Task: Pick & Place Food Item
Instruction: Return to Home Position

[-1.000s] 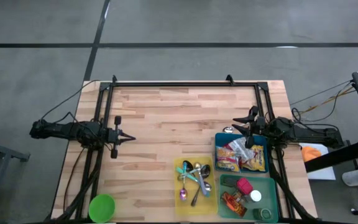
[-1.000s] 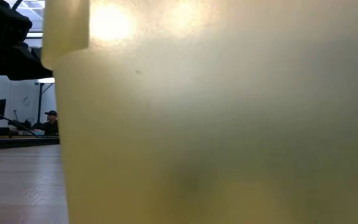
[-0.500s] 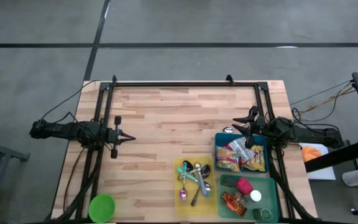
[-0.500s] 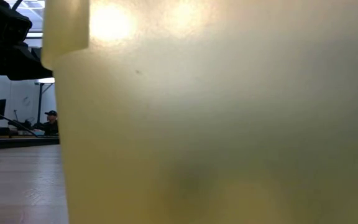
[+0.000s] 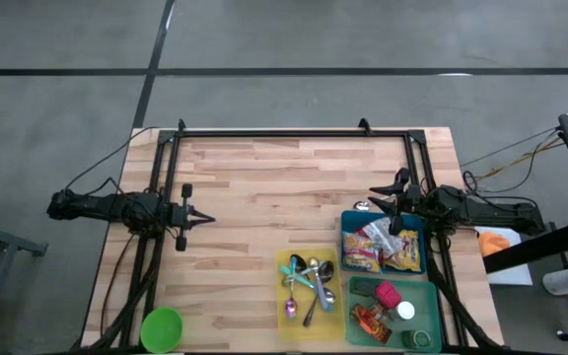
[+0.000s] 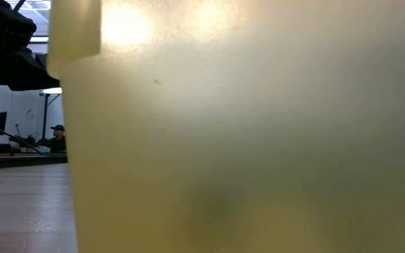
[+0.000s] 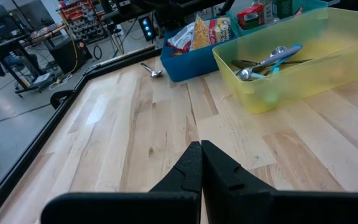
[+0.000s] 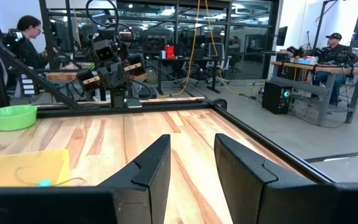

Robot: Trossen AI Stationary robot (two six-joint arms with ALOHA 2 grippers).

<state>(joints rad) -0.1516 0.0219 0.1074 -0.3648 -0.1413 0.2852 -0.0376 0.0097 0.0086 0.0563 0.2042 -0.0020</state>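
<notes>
The food items are snack packets lying in a blue tray at the table's right; the left wrist view shows the packets too. My left gripper hovers shut over the table's left part, pointing right, far from the trays; its fingertips meet. My right gripper stands open just beyond the blue tray's far edge, pointing left, with nothing between its fingers.
A yellow tray of spoons and a green tray of bottles and cans sit near the front right. A green bowl is at the front left. A loose spoon lies by the blue tray. The yellow tray's wall fills the low view.
</notes>
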